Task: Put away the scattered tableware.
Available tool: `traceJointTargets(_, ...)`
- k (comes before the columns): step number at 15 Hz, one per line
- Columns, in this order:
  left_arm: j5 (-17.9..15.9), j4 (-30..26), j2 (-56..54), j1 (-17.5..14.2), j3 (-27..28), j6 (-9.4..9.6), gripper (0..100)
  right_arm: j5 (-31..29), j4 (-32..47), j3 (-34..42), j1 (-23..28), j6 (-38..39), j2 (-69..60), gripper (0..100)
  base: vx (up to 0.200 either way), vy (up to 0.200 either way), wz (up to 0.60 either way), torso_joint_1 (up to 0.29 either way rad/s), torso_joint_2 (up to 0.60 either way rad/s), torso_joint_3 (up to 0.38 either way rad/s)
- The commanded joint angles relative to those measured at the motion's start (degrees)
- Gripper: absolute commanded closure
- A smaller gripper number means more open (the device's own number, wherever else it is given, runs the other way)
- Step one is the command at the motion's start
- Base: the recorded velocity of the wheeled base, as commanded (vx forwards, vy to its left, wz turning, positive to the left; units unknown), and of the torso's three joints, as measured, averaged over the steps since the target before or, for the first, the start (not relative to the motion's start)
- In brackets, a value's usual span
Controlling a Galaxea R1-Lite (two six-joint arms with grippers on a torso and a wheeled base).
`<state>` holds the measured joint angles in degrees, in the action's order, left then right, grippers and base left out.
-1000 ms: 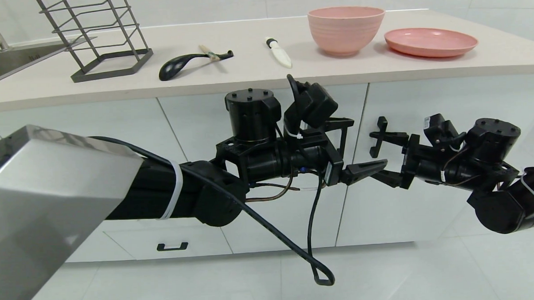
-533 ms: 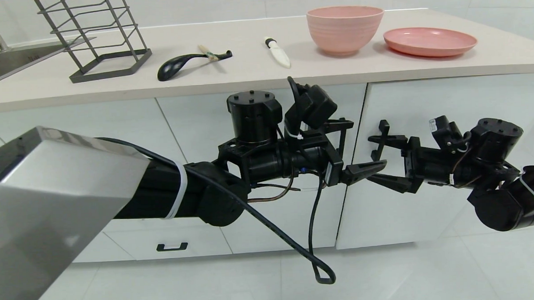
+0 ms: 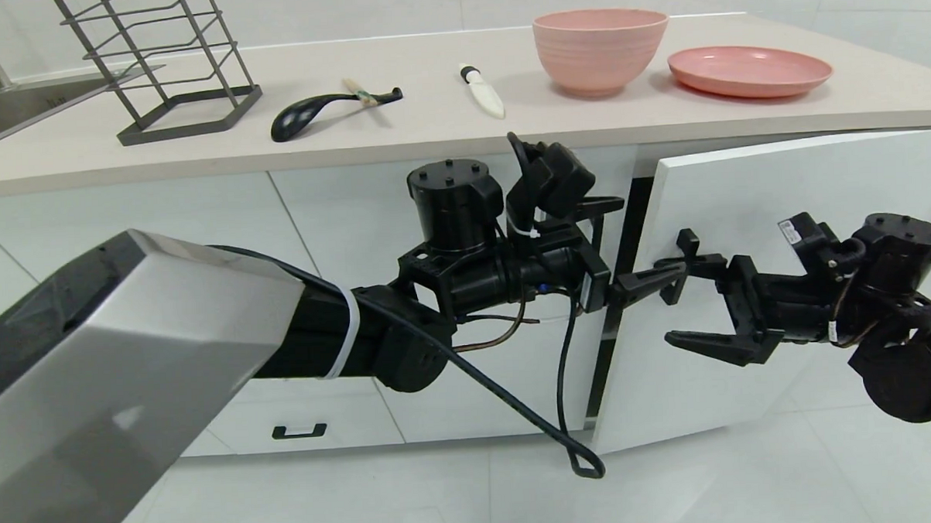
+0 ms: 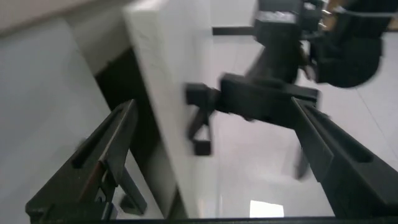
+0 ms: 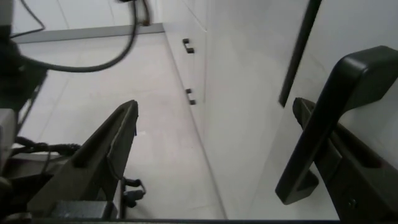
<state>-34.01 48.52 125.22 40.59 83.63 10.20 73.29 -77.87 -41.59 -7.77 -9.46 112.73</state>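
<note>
The ribbed pink bowl [image 3: 601,49] and the shallow pink plate [image 3: 749,71] stand on the right of the beige countertop [image 3: 430,135]. A black spoon [image 3: 305,112] and a white-bladed knife [image 3: 484,94] lie further left, near a dark wire rack [image 3: 172,70]. Both pink pieces appear rigid, light and smooth, so a pinch across the rim is advised because glossy walls may slip.

The left gripper [image 3: 627,240] and right gripper [image 3: 680,300] are spread and hold nothing. They hang before the white cabinet door [image 3: 780,188], which stands ajar, and the right gripper's upper finger is at the door's black handle [image 3: 682,262]. White floor tiles [image 3: 675,486] lie below.
</note>
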Motion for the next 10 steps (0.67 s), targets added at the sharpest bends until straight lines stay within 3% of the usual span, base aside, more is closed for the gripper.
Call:
traceJointTargets(1, 1.49, 1.32, 3.10, 0.45, 3.91, -1.41, 0, 1.68, -0.70, 4.59, 0.03, -0.65, -4.45, 0, 0.000, 0.000, 0.00, 0.000, 0.00, 0.000)
traceJointTargets(5, 1.05, 11.51, 7.23, 3.70, 5.14, -5.81, 0, 2.56, -0.70, 11.10, -0.06, -0.74, -9.81, 0, 0.000, 0.000, 0.00, 0.000, 0.00, 0.000)
traceJointTargets(6, 0.96, 14.76, 8.37, 5.90, 5.14, -8.62, 0, 2.74, -0.70, 13.12, -0.23, -0.82, -11.04, 0, 0.000, 0.000, 0.00, 0.000, 0.00, 0.000)
traceJointTargets(7, 0.88, 15.99, 8.72, 6.87, 5.05, -9.76, 0, 2.74, -0.70, 14.00, -0.23, -0.91, -11.21, 0, 0.000, 0.000, 0.00, 0.000, 0.00, 0.000)
traceJointTargets(10, -0.09, 18.37, 9.34, 9.42, 3.82, -10.56, 0, 2.65, -0.70, 14.96, -0.14, -1.09, -10.33, 0, 0.000, 0.000, 0.00, 0.000, 0.00, 0.000)
